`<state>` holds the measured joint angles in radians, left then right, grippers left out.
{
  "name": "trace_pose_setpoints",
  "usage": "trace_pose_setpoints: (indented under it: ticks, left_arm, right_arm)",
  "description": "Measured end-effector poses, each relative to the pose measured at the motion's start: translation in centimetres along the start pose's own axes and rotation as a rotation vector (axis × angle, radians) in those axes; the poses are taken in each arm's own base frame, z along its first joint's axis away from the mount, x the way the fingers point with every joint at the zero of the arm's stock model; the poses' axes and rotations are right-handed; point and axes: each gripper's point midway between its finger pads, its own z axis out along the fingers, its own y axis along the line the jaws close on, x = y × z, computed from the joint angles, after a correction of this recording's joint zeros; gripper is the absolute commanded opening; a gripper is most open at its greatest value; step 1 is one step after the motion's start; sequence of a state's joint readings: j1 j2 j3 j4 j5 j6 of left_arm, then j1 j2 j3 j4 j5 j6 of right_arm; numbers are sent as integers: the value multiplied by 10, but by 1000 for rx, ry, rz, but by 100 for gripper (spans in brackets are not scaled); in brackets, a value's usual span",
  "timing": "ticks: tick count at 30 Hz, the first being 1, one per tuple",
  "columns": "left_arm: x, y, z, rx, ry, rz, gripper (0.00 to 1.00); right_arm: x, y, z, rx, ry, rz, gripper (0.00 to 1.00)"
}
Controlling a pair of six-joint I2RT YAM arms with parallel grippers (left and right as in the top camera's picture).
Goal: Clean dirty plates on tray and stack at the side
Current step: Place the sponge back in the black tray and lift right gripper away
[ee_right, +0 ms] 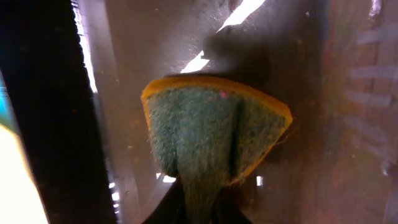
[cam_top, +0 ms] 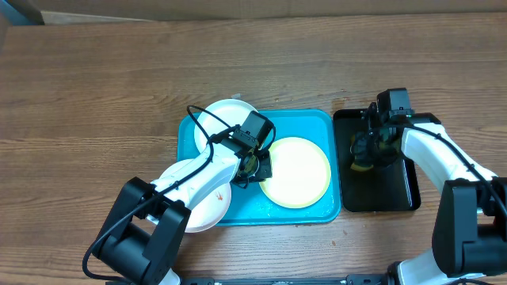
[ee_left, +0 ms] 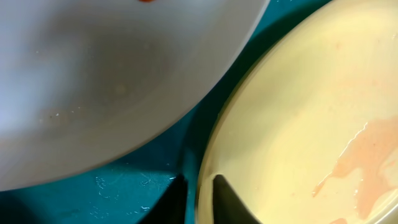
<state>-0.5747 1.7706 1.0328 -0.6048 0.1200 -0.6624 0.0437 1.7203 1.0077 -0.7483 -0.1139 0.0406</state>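
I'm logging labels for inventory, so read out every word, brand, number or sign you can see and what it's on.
None: no readable word, logo, number or sign shows in any view, not on the plates, the turquoise tray, the black tray or the sponge.

My counter (cam_top: 95, 95) is brown wood grain, running wide across the whole view. Two things sit flat on it, side by side near the middle: a blue tray (cam_top: 305, 120) and, just beside it on my right, a narrower black tray (cam_top: 396, 198). A white plate (cam_top: 207, 207) juts past the blue tray's near-left corner over the wood; I cannot tell whether it touches the counter.
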Motion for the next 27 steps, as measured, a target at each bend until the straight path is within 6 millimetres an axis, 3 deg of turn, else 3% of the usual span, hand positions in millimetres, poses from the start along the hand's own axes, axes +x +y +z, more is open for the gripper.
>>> trace_pose_setpoints:
  ticks: [2,6,10,14,17,19,20,23,25,27]
  left_arm:
    - [0,0,0,0,0,-4,37]
    - [0,0,0,-1,0,-12,44]
    - [0,0,0,-1,1,-14,50]
    - [1,1,0,-4,4,-16,51]
    - [1,1,0,-4,4,-16,50]
    - [1,0,0,-3,4,-15,49]
    - [0,0,0,0,0,-13,49]
    - [0,-5,3,13,-15,-1,38]
    - [2,-7,6,18,-22,8,24]
    - [6,-6,8,16,-14,10,20]
  right_arm:
    - [-5,-1,0,7,-23,16,46]
    - [-12,-2,-2,12,-45,35,70]
    - [-28,0,-18,14,-69,53,78]
    - [-57,-6,-49,9,-121,96,87]
    - [-77,-22,-72,-4,-173,168,88]
    - [-84,-34,-81,-22,-198,215,100]
    - [-86,-42,-84,-36,-205,253,100]
    - [-84,-57,-87,-58,-203,307,100]
    - [-81,-65,-88,-65,-197,335,100]
    - [-80,-67,-88,-71,-196,344,100]
